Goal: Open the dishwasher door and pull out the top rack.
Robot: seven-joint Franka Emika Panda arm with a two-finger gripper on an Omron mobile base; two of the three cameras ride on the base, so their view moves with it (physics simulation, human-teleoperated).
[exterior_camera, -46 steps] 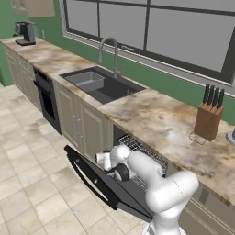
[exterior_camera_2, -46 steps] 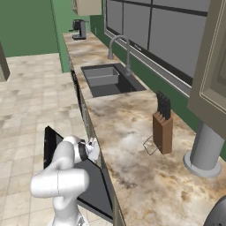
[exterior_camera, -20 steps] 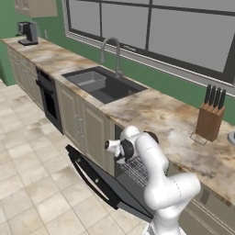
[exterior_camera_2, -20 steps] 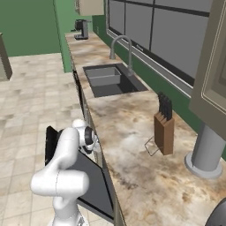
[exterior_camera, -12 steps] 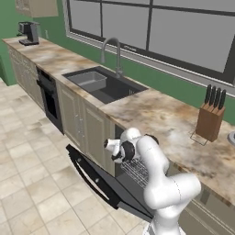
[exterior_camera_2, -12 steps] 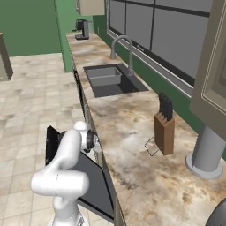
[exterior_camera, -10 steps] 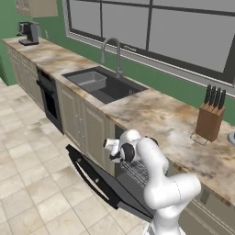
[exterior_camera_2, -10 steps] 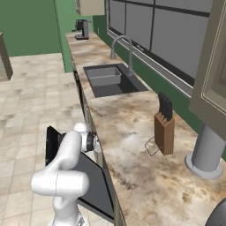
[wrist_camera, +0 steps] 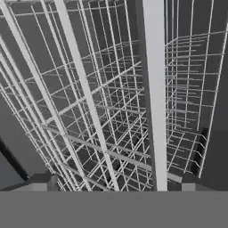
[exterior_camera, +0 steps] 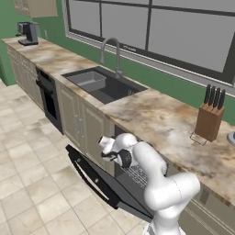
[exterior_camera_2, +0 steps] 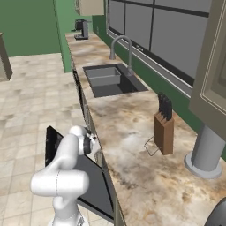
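Top rack (exterior_camera: 137, 173) above lowered dishwasher door (exterior_camera: 98, 179)

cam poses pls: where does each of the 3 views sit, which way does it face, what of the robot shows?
Left base view: behind the arm, to its left, facing forward and down at the open dishwasher door; arm rises lower right.
Right base view: behind, to its right, looking along the counter; arm lower left.
Hand view: on the hand, facing wire rack grid; finger tips at bottom.
Shared: both base views show sink, knife block, door.

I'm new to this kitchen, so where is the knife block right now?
The knife block stands on the counter to the right of the sink, under the window, in both base views.
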